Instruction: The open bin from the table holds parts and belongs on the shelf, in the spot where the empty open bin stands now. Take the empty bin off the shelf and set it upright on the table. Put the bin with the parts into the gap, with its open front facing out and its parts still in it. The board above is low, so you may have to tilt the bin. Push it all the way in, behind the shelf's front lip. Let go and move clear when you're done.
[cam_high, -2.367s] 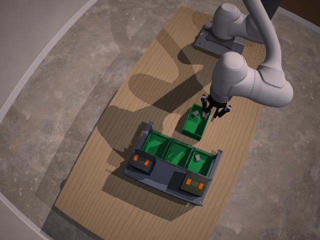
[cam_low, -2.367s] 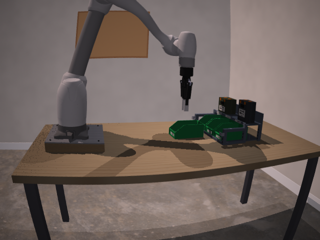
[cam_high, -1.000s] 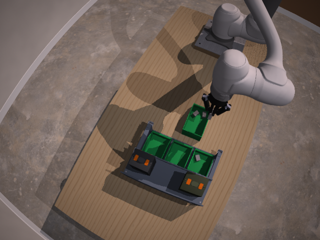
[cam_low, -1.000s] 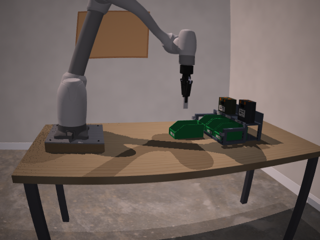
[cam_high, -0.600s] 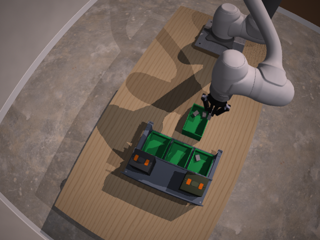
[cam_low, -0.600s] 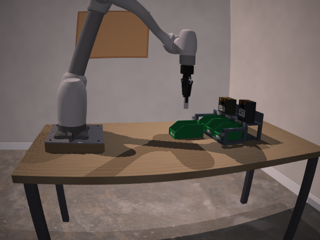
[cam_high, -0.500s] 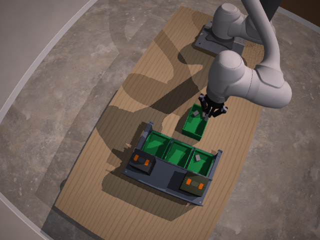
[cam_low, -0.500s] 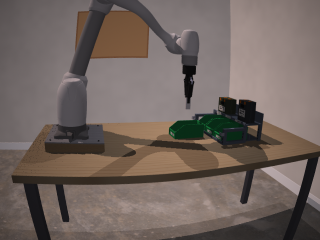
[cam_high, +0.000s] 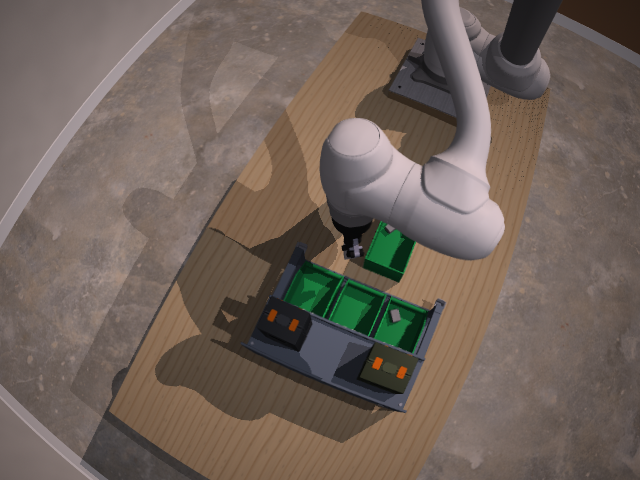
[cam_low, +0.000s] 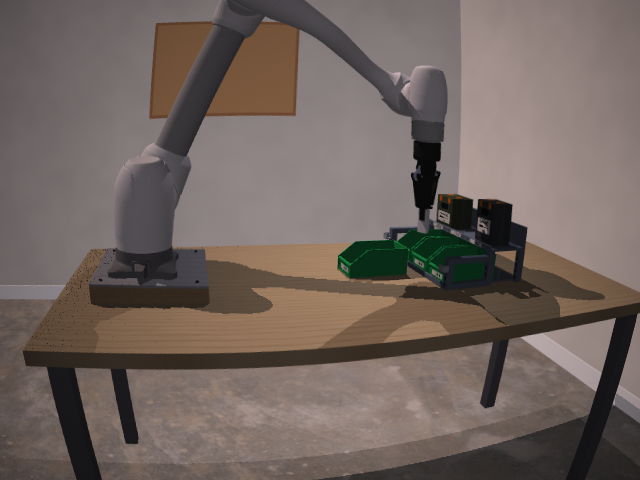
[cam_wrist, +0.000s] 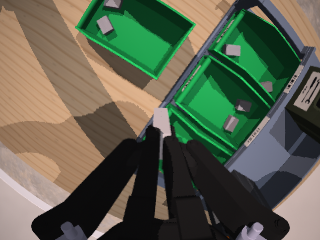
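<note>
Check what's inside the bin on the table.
Two gray parts show in the bin. One corner runs off the wrist view, and the arm covers that end from above; can't rule out more.

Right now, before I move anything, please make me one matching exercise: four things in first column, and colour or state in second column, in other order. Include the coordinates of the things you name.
1. gripper (cam_high: 353, 251) (cam_low: 422, 226) (cam_wrist: 160, 118)
2. loose bin (cam_high: 388, 254) (cam_low: 377, 262) (cam_wrist: 135, 37)
3. shelf (cam_high: 328, 346) (cam_low: 518, 266) (cam_wrist: 245, 162)
4. table (cam_high: 465, 289) (cam_low: 206, 335) (cam_wrist: 30, 75)

A. blue-grey
B. green, with grey parts inside
C. wooden brown
D. black, fingers shut

Pairs: 1-D, 2-B, 3-A, 4-C
</note>
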